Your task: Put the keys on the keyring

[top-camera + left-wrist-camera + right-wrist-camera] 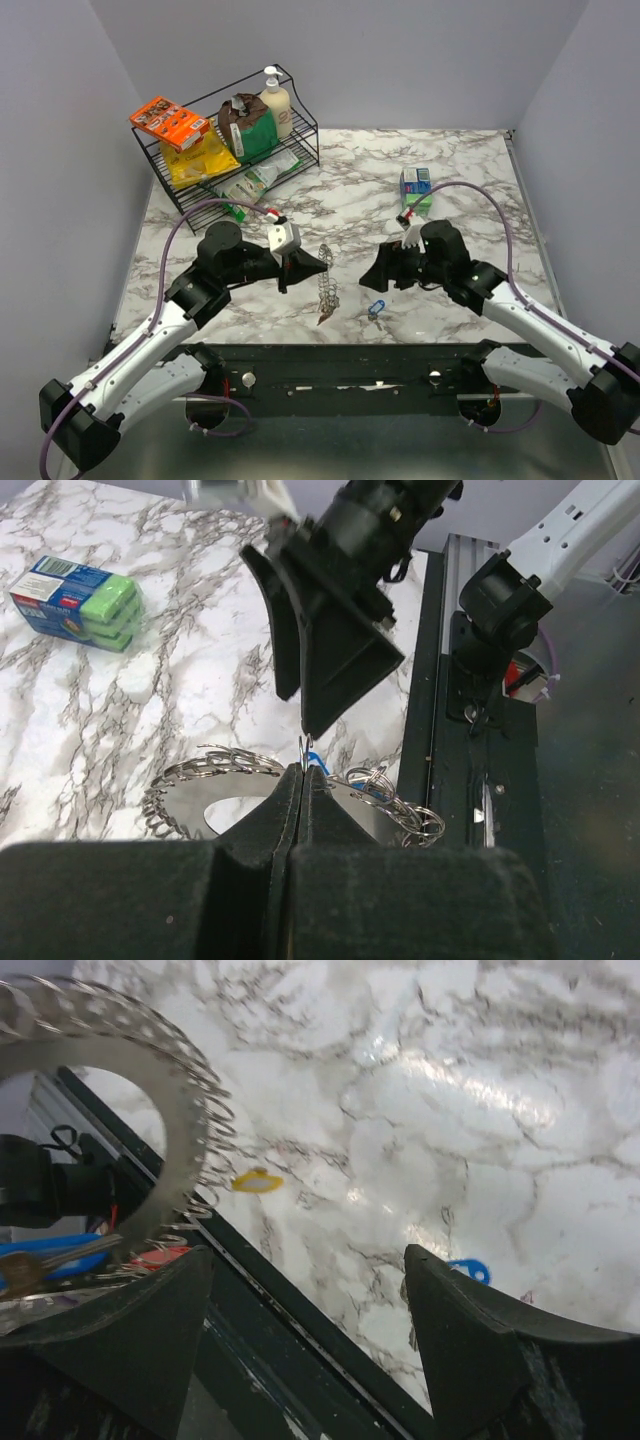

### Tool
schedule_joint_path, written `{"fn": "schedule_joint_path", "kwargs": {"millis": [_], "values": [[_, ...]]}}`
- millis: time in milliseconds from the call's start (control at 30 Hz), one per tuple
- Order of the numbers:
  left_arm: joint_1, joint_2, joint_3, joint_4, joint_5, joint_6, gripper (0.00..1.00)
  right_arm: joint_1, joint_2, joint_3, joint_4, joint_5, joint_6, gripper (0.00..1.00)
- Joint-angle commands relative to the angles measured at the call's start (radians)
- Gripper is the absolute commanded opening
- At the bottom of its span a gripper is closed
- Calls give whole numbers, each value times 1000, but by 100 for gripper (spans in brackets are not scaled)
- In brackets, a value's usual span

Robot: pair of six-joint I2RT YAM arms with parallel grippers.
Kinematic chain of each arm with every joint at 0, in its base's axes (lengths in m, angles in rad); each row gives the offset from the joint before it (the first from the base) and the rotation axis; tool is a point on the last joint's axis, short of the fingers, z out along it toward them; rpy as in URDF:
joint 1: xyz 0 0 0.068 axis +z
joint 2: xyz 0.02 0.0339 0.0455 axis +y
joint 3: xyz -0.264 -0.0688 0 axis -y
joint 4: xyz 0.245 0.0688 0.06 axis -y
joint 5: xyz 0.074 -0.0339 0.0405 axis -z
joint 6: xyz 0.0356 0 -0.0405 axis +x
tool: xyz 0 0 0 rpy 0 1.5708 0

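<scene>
Left gripper [320,263] clamps the dangling keyring [327,288], while the right gripper [374,274] — jaws apart, empty — is nearer the blue key [376,308], lying on the desk [460,180] just toward its base

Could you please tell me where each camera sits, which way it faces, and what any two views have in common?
Top external: above and behind the arm bases, facing down onto the marble table; both arms, left claw and right claw show.
Left wrist: on the left arm, facing past its shut fingers and the keyring toward the right claw.
Right wrist: on the right arm, facing down at the table between its open fingers.
Shared: all three views show the keyring.
</scene>
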Motion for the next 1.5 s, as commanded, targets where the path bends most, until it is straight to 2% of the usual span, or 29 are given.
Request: {"fn": "schedule_joint_path", "kwargs": {"millis": [0, 300, 567, 667, 800, 1000, 1400, 1467], "values": [[-1, -46, -10, -9, -30, 30, 0, -4, 84, -60, -51, -32, 43, 81], [-1, -50, -18, -1, -22, 24, 0, -5, 243, -74, -54, 12, 25, 59], [-1, -42, -21, 5, -12, 19, 0, -5, 369, -56, -37, 34, 15, 50], [-1, -39, -22, 5, -12, 18, 0, -4, 380, -45, -29, 35, 8, 49], [-1, -30, -18, 5, -9, 19, 0, -5, 407, -36, -12, 26, 6, 42], [-1, -16, -11, 5, -7, 24, 0, -5, 438, -31, -3, 17, -8, 37], [-1, 0, -5, 2, -9, 30, 0, -5, 469, -34, 24, -17, -9, 16], [-1, 3, -5, 4, -10, 30, 0, -7, 466, -34, 30, -21, -11, 8]]}}
